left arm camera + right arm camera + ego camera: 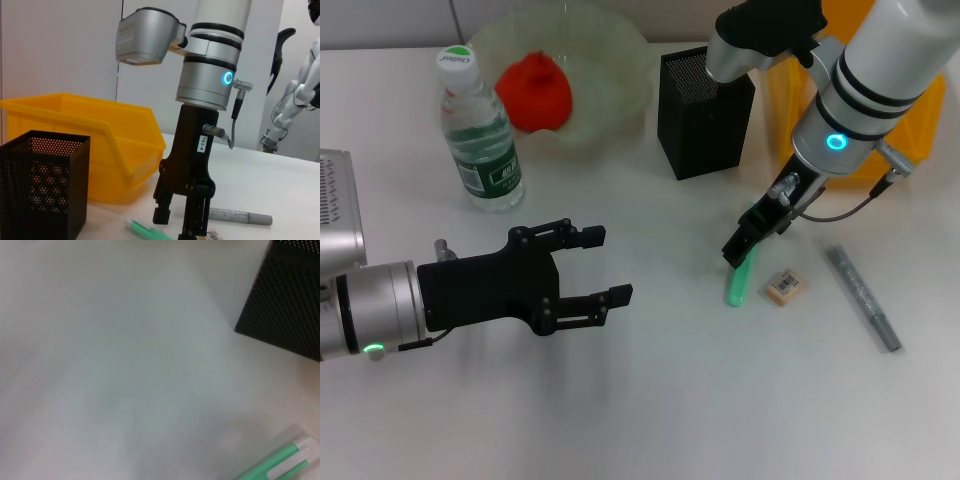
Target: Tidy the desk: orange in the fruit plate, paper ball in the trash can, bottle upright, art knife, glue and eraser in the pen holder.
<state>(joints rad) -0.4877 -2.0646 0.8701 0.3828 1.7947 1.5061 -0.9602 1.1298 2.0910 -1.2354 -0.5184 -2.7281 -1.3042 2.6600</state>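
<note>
Hovering our right hand (742, 252), fingers spread, over the green art knife (738, 283) just left of the eraser (785, 286); left hand (603, 266) idles released, at the left above the surface (650, 400).

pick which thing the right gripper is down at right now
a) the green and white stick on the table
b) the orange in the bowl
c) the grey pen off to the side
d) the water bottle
a: in the head view the right gripper sits at the upper end of the green and white stick, beside the eraser; the orange, bottle and grey pen lie apart from it.
</note>
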